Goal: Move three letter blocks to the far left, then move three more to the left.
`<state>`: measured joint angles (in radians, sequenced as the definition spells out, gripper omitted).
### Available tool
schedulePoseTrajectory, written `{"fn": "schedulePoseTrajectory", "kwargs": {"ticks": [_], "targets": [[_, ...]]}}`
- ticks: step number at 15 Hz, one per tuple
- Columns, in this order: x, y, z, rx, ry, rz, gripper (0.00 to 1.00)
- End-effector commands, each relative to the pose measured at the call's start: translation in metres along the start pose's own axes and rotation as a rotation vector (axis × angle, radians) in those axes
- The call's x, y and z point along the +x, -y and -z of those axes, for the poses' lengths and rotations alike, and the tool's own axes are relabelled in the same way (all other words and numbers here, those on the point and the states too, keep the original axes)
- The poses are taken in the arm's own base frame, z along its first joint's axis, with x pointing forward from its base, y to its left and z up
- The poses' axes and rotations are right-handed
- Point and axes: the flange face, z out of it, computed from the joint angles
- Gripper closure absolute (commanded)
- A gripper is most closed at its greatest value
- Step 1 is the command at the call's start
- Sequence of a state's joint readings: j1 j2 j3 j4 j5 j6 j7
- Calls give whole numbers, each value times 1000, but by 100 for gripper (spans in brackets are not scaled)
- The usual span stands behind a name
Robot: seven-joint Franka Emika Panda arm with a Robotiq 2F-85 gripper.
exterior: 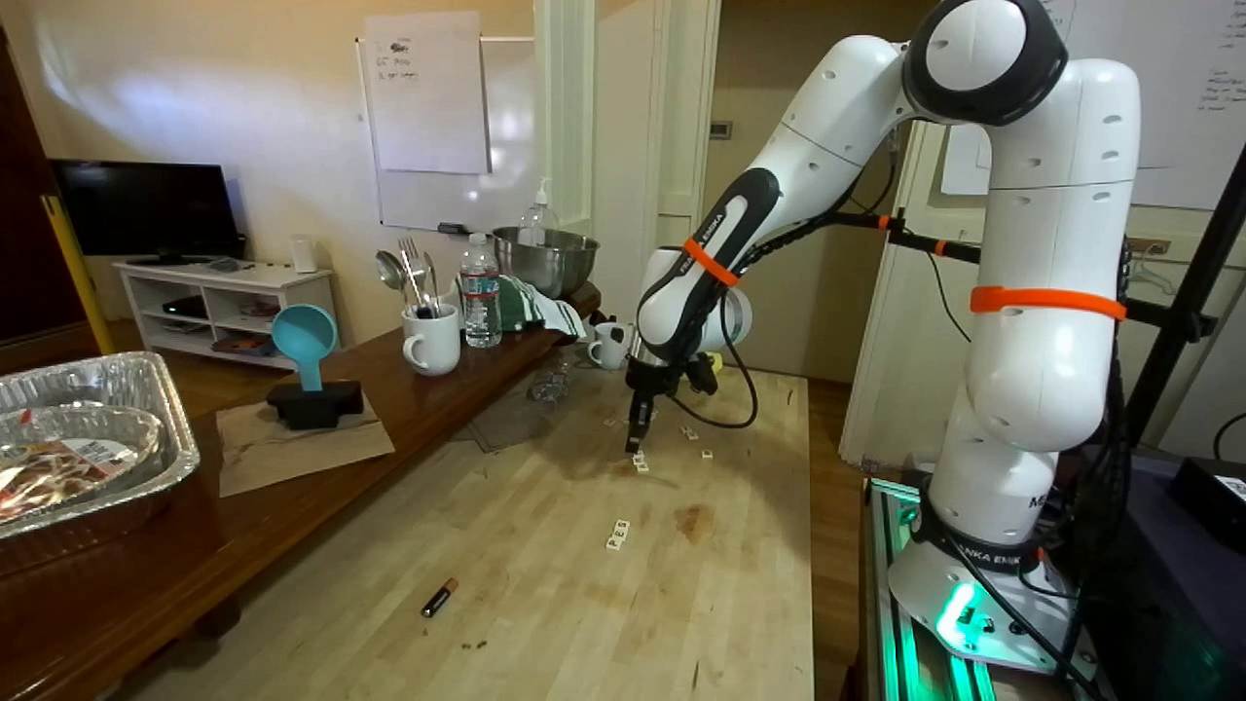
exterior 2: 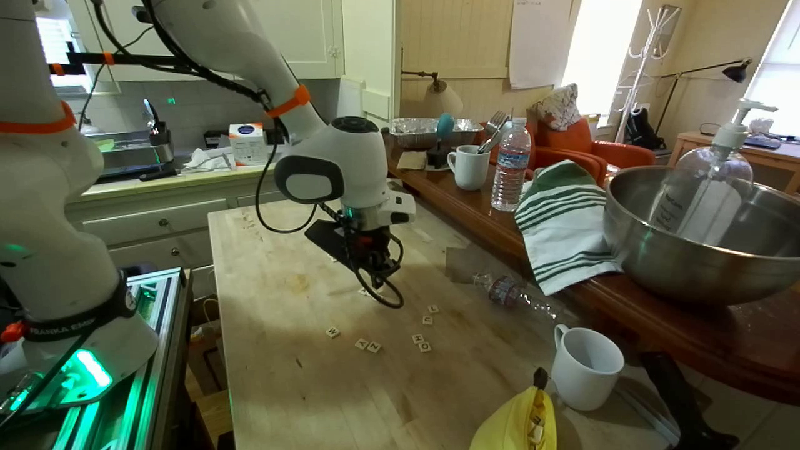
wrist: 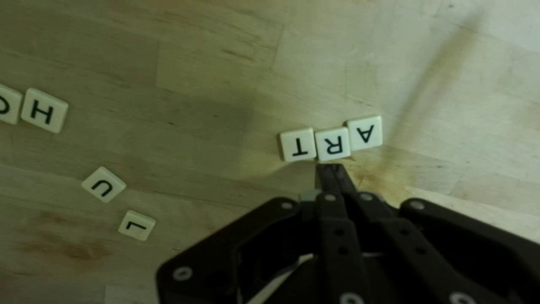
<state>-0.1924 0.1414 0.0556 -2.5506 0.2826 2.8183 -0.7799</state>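
On the bench [wrist: 202, 80] in the wrist view lie a cut-off block [wrist: 8, 104] and an H block [wrist: 44, 110] at the left edge, a U block [wrist: 103, 184] and an L block [wrist: 137, 225] at lower left, then a T block [wrist: 298, 145], an R block [wrist: 333, 144] and an A block [wrist: 365, 133] side by side right of center. Black fingers [wrist: 326, 175] — pressed together — point up from the bottom of the frame, tips just below the R block. In an exterior view, a battery [exterior: 439, 598] lies left of three letter blocks [exterior: 617, 534] at lower center, the white arm [exterior: 1056, 234] at right.
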Motion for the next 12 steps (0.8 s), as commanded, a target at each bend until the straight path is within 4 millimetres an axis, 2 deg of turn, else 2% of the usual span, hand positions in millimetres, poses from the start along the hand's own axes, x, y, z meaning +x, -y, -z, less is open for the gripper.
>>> {"fn": "schedulePoseTrajectory", "kwargs": {"ticks": [1, 5, 12], "targets": [[-8, -13, -2, -9, -2, 39, 100], [-13, -19, -3, -13, -3, 72, 100], [-15, -17, -11, -15, -2, 122, 100]]}}
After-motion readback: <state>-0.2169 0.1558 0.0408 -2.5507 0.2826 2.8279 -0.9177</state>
